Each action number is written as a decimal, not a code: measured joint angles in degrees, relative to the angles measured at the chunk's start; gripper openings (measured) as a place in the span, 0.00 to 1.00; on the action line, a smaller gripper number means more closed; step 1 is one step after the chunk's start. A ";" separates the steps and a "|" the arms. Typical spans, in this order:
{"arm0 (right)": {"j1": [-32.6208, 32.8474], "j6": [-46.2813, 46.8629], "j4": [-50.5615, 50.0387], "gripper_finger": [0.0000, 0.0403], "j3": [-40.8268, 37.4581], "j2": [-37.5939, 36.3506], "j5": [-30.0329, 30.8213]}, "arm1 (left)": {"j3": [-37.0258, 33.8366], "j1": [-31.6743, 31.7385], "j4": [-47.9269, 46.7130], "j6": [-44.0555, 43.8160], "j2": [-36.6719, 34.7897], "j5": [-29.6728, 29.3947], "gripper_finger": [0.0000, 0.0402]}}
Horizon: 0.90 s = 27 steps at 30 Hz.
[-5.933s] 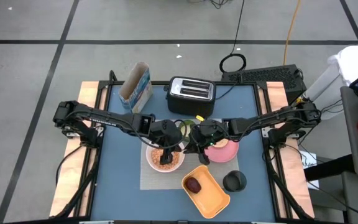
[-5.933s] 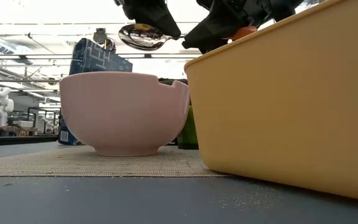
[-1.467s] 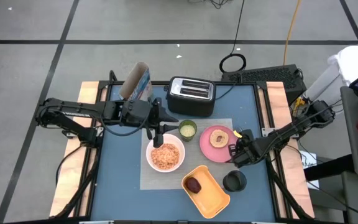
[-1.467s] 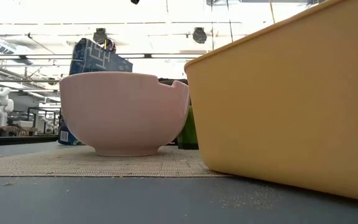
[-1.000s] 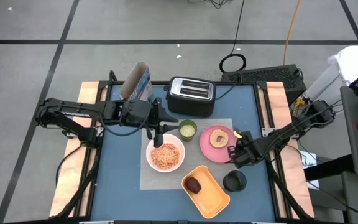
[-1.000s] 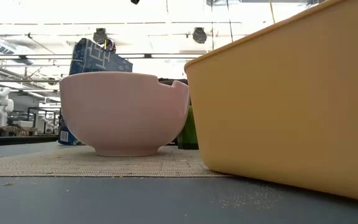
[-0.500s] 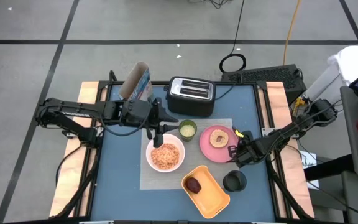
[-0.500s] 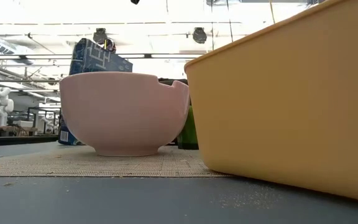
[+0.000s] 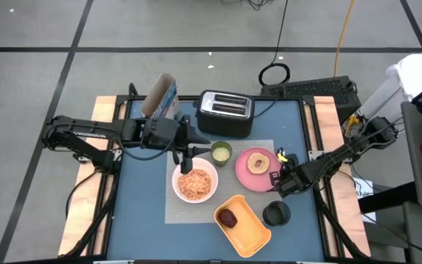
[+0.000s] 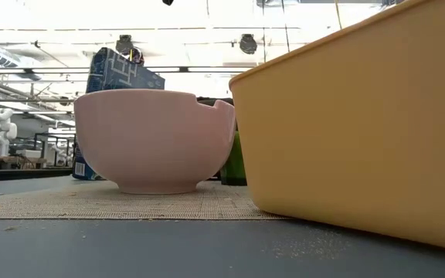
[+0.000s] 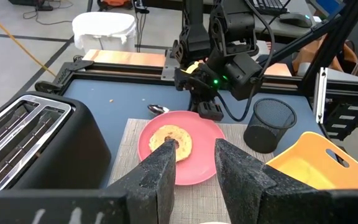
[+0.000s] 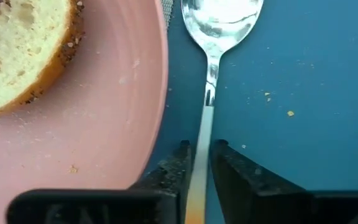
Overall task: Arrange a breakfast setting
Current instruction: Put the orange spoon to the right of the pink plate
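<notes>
Right gripper [image 12: 198,163]: low at the table's right side, just off the pink plate's edge, its two fingers set narrowly on either side of a spoon [image 12: 219,25] handle; whether they still pinch it or have let go I cannot tell.
Spoon: lies on the blue table [image 9: 141,198] with its bowl just beside the pink plate [image 9: 248,176], off the grey placemat [image 9: 174,213].
Left gripper [image 11: 192,160]: hangs above the placemat between the toaster [image 9: 225,111] and the white bowl [image 9: 194,183], fingers parted a little, holding nothing.
Setting: bread piece [image 9: 257,162] on the plate, green cup [image 9: 220,152] behind the bowl, bowl filled with cereal; all sit on the placemat.
Risk, spoon: if the fingers lift away while still gripping, the handle would drag, and the spoon bowl could knock the plate rim or skew out of line.
Risk, plate: a sideways retreat could nudge the plate and shift the bread.
Risk, nearby items: the black mesh cup [image 9: 275,213] and orange tray [image 9: 242,224] stand near this arm's way back.
</notes>
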 joint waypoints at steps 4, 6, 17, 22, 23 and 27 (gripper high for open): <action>0.00 -0.07 -0.70 0.21 0.00 0.00 -0.13 | 0.00 0.01 0.00 0.00 0.00 0.00 0.29; 0.00 -0.06 -1.06 0.23 -0.02 0.02 -0.23 | 0.00 0.02 0.00 0.00 0.00 0.01 0.29; -0.02 -0.44 -3.48 0.24 -0.09 -2.29 -0.28 | 0.00 0.02 0.00 0.00 0.00 0.02 0.29; -0.02 0.15 -7.91 0.24 -0.41 -6.71 -1.36 | 0.00 0.02 0.00 0.00 0.00 0.01 0.29; -0.04 0.09 -7.95 0.24 -0.33 -7.65 -1.29 | 0.00 0.02 0.00 0.00 0.00 0.02 0.29; -0.04 -0.82 -7.79 0.24 -0.30 -11.21 -1.00 | 0.00 0.02 0.00 0.00 0.00 0.02 0.29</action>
